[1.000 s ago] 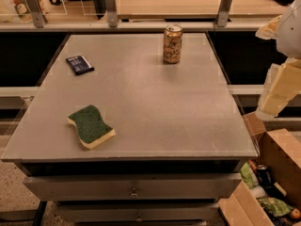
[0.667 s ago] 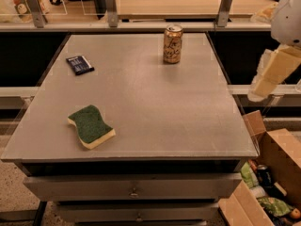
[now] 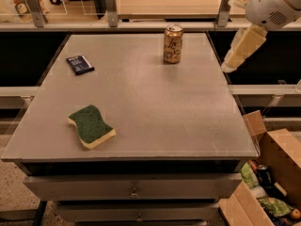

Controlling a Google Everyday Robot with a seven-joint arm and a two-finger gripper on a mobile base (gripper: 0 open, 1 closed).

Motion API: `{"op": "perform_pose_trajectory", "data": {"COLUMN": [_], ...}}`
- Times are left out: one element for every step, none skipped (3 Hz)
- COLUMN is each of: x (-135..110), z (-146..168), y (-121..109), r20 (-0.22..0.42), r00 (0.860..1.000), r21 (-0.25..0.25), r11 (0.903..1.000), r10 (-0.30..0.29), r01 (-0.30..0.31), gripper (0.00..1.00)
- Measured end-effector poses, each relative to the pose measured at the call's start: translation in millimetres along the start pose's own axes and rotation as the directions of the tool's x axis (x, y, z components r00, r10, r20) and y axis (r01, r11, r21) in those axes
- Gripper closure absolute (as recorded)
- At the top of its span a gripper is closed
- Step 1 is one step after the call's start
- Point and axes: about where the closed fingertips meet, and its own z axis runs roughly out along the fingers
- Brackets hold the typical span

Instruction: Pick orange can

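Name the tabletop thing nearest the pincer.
The upright orange-gold drink can; the pincer hangs beyond the table's right edge; green sponge and dark packet lie farther left.

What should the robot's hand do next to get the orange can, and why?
Probably move the gripper left toward the orange can. The can stands upright far back on the table, and the gripper hangs to its right, apart from it.

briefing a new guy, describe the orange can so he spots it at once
On the grey table, look near the far edge, right of middle; the gripper hangs just past the table's right edge. The can stands there, the only upright thing on top: orange-gold with a silver rim, unlike the flat green sponge and dark packet.
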Motion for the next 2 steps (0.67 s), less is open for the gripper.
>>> {"op": "perform_pose_trajectory", "data": {"x": [-17, -30], "z": [40, 85], "y": [-35, -66], "r20": [0.116, 0.230], "r00": [0.992, 0.962], "r21": [-0.032, -0.066], "r11": [0.9979, 0.9887], "r10": [0.060, 0.146], "r01": [-0.056, -0.134], "gripper": [0.00, 0.00]}}
